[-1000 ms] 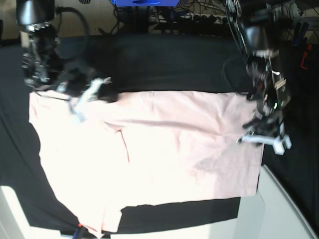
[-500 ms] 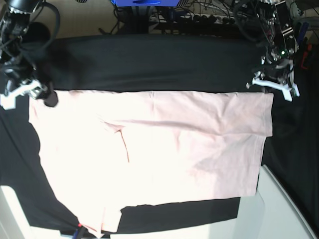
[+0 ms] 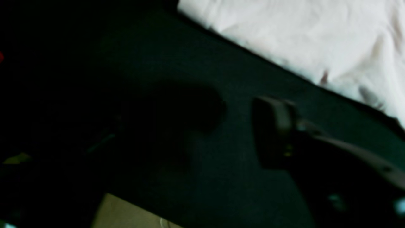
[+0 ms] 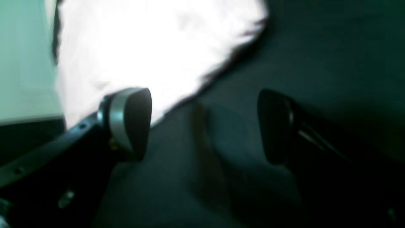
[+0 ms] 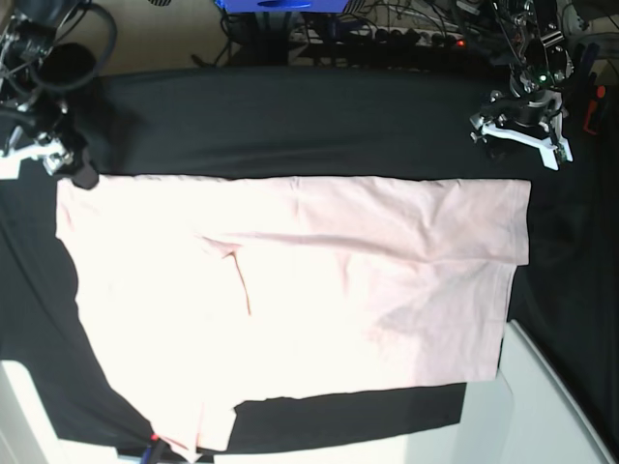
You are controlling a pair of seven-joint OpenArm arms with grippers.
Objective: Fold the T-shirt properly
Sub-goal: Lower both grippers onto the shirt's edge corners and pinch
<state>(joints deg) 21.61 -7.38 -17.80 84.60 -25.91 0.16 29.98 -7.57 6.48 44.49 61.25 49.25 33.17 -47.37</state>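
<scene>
The pale pink T-shirt [image 5: 290,290] lies flat on the black table cloth [image 5: 290,116] as a wide rectangle, one sleeve sticking out at the near left. No lettering shows. My left gripper [image 5: 517,135] hangs open just past the shirt's far right corner. In the left wrist view the left gripper [image 3: 234,123] is over bare cloth, with the T-shirt [image 3: 300,38] at the upper right. My right gripper [image 5: 46,157] stands open by the far left corner. The right wrist view shows the right gripper [image 4: 202,126] with nothing between its fingers, the T-shirt [image 4: 142,47] behind them.
The black cloth runs on behind the shirt to the table's far edge, where cables and a blue object [image 5: 280,5] sit. White table surface [image 5: 561,406] shows at the near right and near left. A small red-and-blue thing [image 5: 150,447] pokes out by the sleeve.
Both grippers were over the shirt, shut. They have opened, let go of the cloth and drawn back outward past its far corners. The shirt's far edge now lies straight.
</scene>
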